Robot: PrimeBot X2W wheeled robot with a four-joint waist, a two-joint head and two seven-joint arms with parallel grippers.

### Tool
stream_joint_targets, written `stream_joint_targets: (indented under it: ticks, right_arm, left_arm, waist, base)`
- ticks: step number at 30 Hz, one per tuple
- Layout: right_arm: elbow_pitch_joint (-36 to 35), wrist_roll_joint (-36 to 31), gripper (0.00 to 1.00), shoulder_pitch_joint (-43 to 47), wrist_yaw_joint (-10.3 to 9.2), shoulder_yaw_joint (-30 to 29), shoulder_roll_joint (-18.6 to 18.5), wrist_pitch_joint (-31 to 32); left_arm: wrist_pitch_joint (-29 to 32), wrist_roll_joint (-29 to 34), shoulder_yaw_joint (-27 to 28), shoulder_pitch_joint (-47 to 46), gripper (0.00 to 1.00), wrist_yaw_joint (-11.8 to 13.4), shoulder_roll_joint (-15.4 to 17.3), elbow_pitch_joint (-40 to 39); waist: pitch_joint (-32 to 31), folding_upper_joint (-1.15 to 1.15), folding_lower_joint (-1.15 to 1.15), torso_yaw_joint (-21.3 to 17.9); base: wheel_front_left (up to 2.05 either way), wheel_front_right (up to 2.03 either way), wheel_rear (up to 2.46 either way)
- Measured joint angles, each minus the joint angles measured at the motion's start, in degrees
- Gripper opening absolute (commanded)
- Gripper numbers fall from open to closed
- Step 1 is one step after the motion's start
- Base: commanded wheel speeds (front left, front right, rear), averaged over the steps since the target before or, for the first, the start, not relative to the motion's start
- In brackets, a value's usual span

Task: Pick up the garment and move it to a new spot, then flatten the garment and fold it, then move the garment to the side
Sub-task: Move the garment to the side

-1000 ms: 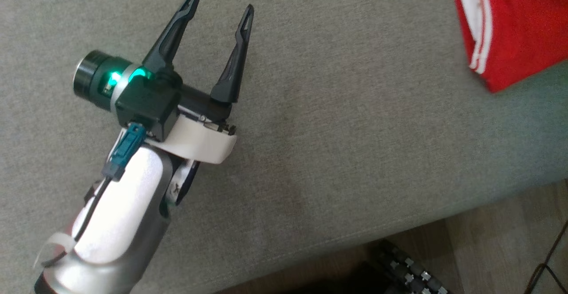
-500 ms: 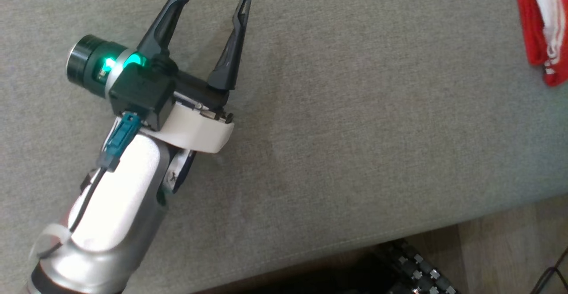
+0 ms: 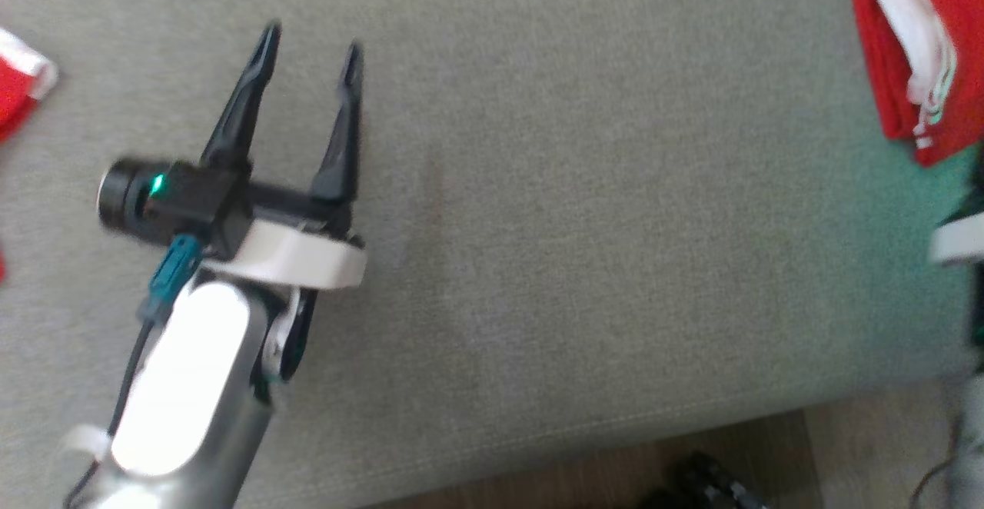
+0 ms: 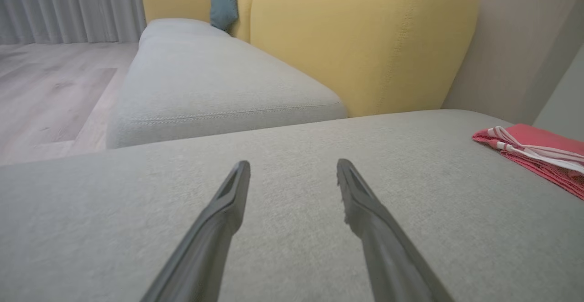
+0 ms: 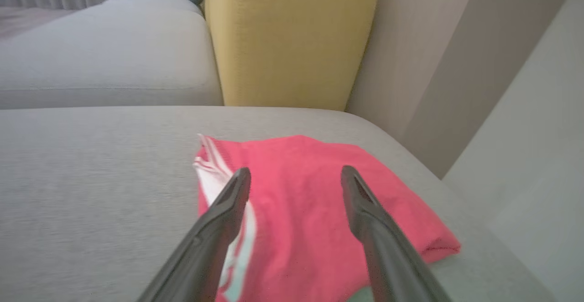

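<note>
- Garment [image 5: 319, 201]: red with white side stripes, lying in a folded stack, flat enough, edges roughly squared
- It sits toward the right end of the grey seat cushion [image 3: 615, 224], close to the cushion's corner, a little in front of the yellow backrest [image 5: 292, 37]; in the head view it is cut off at the upper right edge
- Step in hand, as I read it: the last one, setting the folded garment off to the side. It rests on the cushion under its own weight and nothing pinches it
- Right gripper [image 5: 295, 171]: fingers spread wide, pointing over the near half of the stack, nothing between them; the left finger lies across the striped edge. Whether the tips brush the cloth I cannot tell
- Left gripper [image 3: 311, 38]: also spread wide, empty, above bare cushion, well apart from the garment
- Red scrap [image 3: 19, 82] with a white trim at the far left of the head view; too little in frame to say what it is
- Next move, my judgement: lift the right gripper straight off with its fingers kept apart, so no tip catches a stripe or fold and drags the stack open
</note>
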Motion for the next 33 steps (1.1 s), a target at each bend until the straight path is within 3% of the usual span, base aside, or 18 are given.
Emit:
stream_joint_targets:
  ticks: [3, 9, 14, 24, 33]
  right_arm:
    - [-3.70, -0.45, 1.00, 4.28, 0.00, 3.70, 2.92, -0.44]
    - [-7.57, 0.62, 1.00, 9.76, 0.00, 9.94, 4.43, -0.52]
    - [-8.70, 1.61, 1.00, 11.20, 0.00, 13.91, 4.94, -0.42]
    - [-10.09, 1.61, 1.00, 16.82, 0.00, 14.48, 5.36, 1.35]
    - [-11.79, 2.12, 1.00, 23.03, 0.00, 14.50, 5.73, 3.70]
  left_arm:
    - [-0.01, -1.13, 1.59, 3.53, 1.00, 0.88, -0.13, 0.69]
    - [-0.29, -2.25, 5.99, 8.42, 1.00, 1.70, -0.54, -0.05]
    - [-0.40, -3.63, 10.33, 12.00, 1.00, -0.89, -0.60, -0.30]
    - [-0.41, -3.67, 15.32, 19.10, 1.00, -7.45, -1.02, 1.05]
    - [-0.41, -1.58, 16.04, 24.46, 1.00, -9.92, -2.32, 2.76]
  waist:
    - [-2.97, 0.00, 0.00, 1.01]
    - [-8.01, 0.00, 0.00, 4.62]
    - [-11.24, 0.00, 0.00, 8.11]
    - [-17.49, 0.00, 0.00, 11.83]
    - [-22.86, 0.00, 0.00, 12.19]
  base:
    - [0.00, 0.00, 0.00]
    - [0.00, 0.00, 0.00]
    - [0.00, 0.00, 0.00]
    - [0.00, 0.00, 0.00]
    - [0.00, 0.00, 0.00]
